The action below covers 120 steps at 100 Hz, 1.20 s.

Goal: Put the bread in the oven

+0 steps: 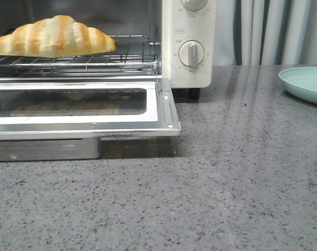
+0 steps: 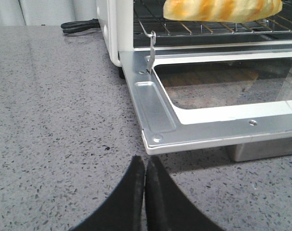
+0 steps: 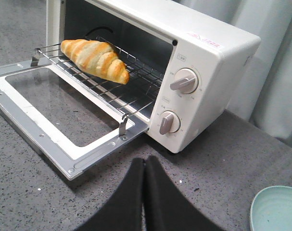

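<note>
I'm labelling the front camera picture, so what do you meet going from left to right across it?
Bread on the wire rack → the oven's open glass door → the lower dial on the oven → bare grey countertop → pale green plate at the right edge.

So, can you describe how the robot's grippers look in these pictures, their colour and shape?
Only the fingertips show, in the wrist views. The left gripper has two matte black fingers that curve inward and taper to a point. The right gripper looks the same: smooth black fingers, wide at the base, narrow at the tip. No cables, markings or arm links are visible, and the front view shows neither arm.
</note>
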### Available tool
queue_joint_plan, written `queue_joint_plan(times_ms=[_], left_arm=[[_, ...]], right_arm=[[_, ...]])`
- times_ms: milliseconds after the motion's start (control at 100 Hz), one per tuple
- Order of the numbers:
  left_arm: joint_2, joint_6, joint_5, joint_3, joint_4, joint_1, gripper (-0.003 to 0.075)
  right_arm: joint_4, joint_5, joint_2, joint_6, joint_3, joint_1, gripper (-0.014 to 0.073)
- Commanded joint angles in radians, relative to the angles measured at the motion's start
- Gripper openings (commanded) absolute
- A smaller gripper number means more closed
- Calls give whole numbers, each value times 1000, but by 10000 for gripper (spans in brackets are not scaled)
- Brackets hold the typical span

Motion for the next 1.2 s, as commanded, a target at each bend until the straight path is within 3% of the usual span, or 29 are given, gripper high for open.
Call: queue_joint_plan(times_ms=[0,280,460,560,620,730,890,1040,1090,1190], left_arm=[[-30,-13,-66,22,-9,4,-21],[-30,-13,-66,22,-9,4,-21],[-30,-13,-66,22,-9,4,-21],[-30,-13,-66,22,-9,4,-21],[-30,-13,-66,22,-9,4,-21],[-30,-13,-66,22,-9,4,-21],[-30,-13,-66,22,-9,4,-21],[-30,-13,-66,22,-9,4,-21],[-30,-13,-66,22,-9,4,-21],[-30,-13,-66,22,-9,4,-21]], right_arm=[[-26,-60,5,1,-26,-8,-58],[-27,-60,5,1,10,-9,-58],[-69,-85,5,1,135,-33,-58],[-82,-105,-8,1,200,-122,-58],[-27,-139,-28,1,237,-188,-58],[111,-287,-71,0,323,-363,-58],[130,-486,-157,0,480,-575,-58],[145,-471,-268,0,601,-689,-58],[145,-342,-314,0,592,-718,-58],[150,-231,-389,0,595,-772,-58]])
